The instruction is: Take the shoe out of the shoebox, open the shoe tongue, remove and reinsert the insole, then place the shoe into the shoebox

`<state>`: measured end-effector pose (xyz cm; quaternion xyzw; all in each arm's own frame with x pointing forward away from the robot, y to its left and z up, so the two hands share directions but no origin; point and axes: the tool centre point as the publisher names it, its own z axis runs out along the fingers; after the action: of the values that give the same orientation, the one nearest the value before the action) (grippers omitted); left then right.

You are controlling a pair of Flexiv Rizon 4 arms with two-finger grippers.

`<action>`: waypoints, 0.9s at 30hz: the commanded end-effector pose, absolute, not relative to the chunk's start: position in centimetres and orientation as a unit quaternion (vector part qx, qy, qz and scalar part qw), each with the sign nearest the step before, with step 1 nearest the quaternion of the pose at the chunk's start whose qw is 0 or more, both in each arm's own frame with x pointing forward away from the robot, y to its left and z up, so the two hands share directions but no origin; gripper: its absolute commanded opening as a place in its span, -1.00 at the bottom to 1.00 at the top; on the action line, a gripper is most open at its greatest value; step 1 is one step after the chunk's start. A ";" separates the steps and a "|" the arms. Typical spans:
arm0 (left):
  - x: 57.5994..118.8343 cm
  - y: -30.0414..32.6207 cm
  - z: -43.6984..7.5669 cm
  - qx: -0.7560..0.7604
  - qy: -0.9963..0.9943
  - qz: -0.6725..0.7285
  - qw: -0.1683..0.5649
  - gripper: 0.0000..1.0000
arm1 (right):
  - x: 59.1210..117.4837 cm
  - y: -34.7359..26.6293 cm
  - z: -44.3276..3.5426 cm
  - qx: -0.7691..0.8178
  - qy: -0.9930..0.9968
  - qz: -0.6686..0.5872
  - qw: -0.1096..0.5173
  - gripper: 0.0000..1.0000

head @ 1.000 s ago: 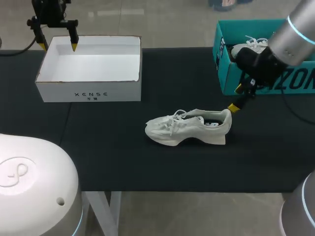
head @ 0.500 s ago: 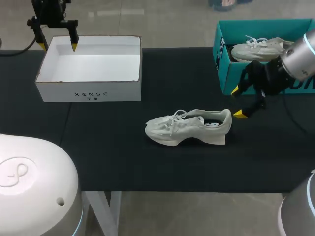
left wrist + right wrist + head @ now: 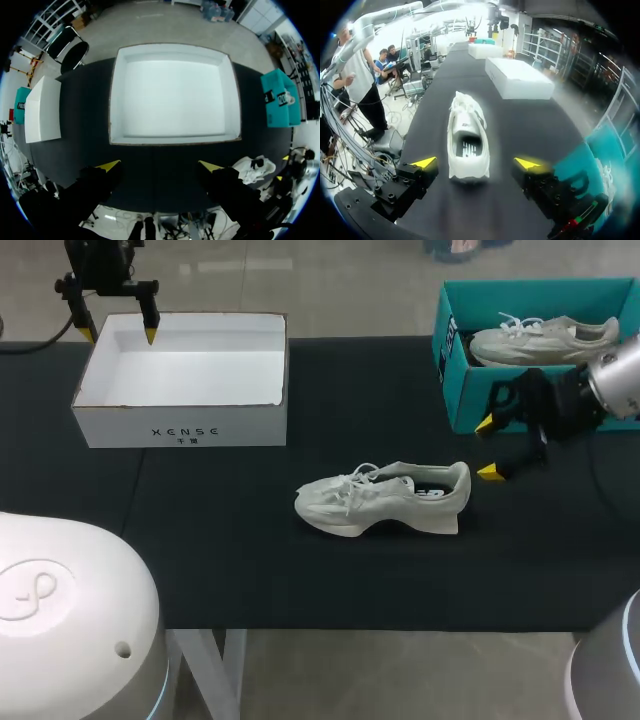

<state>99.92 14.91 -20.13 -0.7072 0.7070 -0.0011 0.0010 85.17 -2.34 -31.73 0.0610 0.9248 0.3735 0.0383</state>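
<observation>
Head view: the right gripper [image 3: 487, 448] is coming down toward the shoe [image 3: 385, 498], fingers wide apart and empty, so tongue-opening probably comes next.

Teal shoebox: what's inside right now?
The teal shoebox holds one white shoe, with its upper and laces showing above the rim. The front wall hides its sole and the box floor, so anything under or beside it cannot be seen.

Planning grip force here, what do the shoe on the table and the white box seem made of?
Shoe: likely soft fabric upper, matte off-white, laced, on a thicker foam-like sole. White box: probably matte cardboard; a brown raw edge shows along its rim.
</observation>
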 end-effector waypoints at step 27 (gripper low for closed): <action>99.9 14.9 -20.1 -0.707 0.707 -0.001 0.001 1.00 | 85.5 1.6 -41.7 0.040 0.882 0.468 0.037 1.00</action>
<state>99.92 14.92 -20.12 -0.7073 0.7070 -0.0011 0.0010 84.84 0.69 -40.77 0.0405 0.8821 0.4677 0.0396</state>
